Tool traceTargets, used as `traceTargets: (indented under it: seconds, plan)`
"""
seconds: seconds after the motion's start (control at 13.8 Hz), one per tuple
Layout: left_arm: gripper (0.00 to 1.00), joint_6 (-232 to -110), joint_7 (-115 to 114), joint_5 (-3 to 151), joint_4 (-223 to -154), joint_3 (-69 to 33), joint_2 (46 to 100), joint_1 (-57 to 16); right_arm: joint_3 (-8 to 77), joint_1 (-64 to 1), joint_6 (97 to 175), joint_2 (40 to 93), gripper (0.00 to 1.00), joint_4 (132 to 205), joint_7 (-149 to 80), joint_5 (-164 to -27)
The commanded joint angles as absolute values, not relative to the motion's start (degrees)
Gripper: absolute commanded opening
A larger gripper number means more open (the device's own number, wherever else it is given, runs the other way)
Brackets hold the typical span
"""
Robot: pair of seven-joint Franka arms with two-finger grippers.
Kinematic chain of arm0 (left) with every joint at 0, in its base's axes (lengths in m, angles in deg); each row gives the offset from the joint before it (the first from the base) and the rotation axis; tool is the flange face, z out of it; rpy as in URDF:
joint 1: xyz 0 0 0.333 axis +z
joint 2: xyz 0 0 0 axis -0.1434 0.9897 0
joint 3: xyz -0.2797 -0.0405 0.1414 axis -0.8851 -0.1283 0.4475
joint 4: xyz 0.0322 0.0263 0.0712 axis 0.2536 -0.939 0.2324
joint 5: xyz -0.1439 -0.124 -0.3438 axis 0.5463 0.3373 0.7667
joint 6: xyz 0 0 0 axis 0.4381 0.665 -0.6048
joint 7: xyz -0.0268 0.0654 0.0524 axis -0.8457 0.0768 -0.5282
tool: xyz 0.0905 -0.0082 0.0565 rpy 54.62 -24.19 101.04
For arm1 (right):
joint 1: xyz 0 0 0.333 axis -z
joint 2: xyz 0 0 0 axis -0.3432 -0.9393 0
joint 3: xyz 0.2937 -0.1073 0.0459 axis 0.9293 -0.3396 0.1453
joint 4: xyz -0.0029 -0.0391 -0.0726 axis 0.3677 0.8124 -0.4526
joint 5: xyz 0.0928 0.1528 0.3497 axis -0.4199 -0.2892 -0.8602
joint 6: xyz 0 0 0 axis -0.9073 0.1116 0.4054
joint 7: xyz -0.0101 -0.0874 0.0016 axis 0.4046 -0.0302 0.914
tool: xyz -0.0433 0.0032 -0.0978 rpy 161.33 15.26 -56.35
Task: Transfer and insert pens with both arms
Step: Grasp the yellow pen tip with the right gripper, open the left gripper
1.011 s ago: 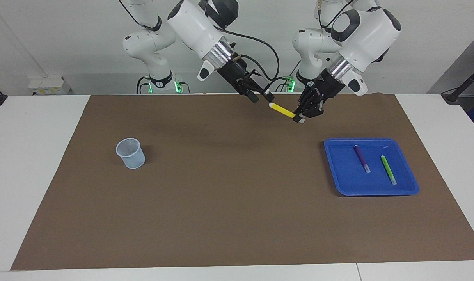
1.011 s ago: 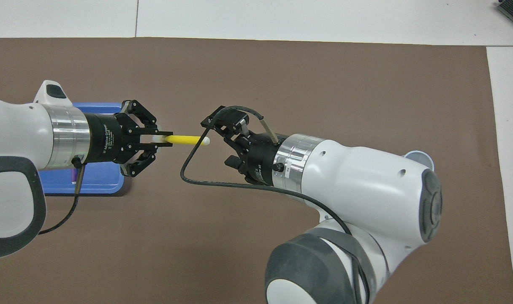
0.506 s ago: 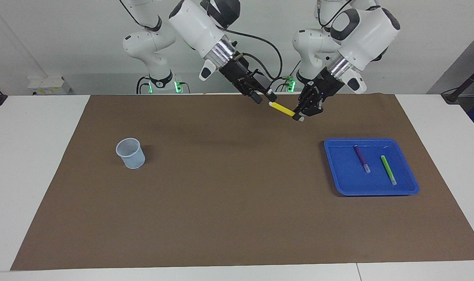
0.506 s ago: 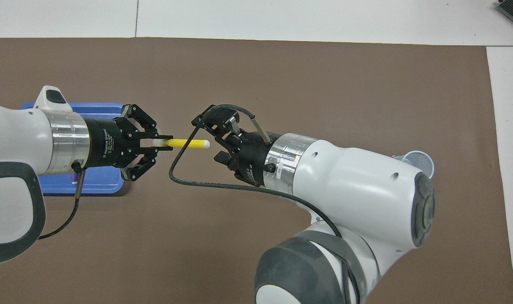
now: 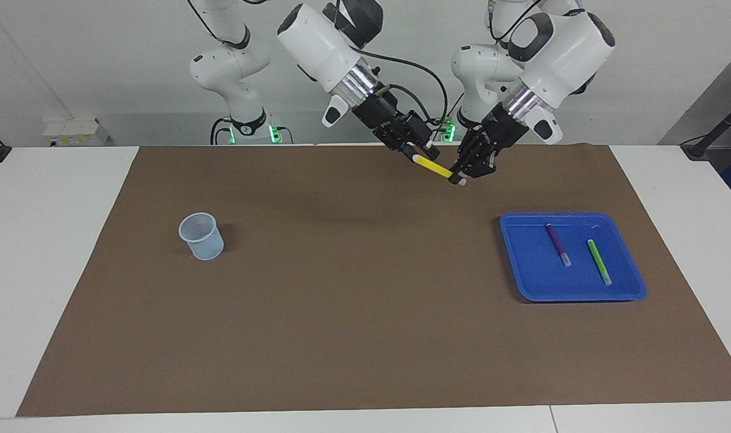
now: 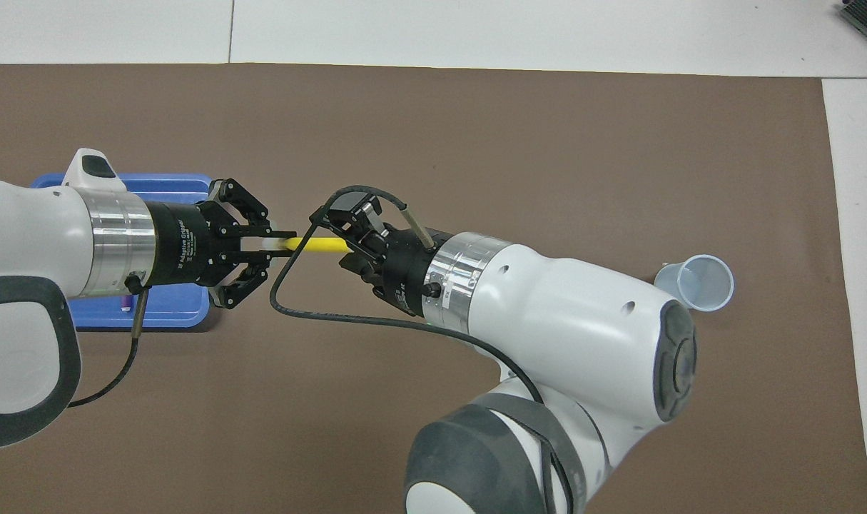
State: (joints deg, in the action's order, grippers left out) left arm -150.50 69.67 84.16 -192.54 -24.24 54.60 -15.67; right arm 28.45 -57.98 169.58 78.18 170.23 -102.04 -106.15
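Fingers of the left gripper pinch the slim yellow pen's pale cap end, holding it level above the brown desk mat so the right gripper can take its free end; the left fingers have gripped it.

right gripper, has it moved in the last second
Yes. The right gripper has slid along the yellow pen toward the left gripper, away from the cup; its fingers now sit around the pen's free end, over the brown mat.
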Motion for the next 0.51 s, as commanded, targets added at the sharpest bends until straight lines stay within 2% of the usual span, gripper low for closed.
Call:
traceTargets:
  seconds: [0.0,0.29,0.43]
  plan:
    - [0.00,-151.0,70.5,85.3,-195.1,-23.5,52.3,-16.9,28.5,-57.8,170.3,77.1,0.51,169.2,-101.4,-107.7]
    - [0.00,-150.6,70.5,85.3,-195.2,-23.4,52.3,-17.4,28.5,-57.8,170.4,76.8,0.49,169.2,-101.0,-107.7]
    - [0.00,-150.6,70.5,85.3,-195.2,-23.4,52.3,-17.4,28.5,-57.7,170.3,76.8,0.38,169.2,-101.0,-107.7]
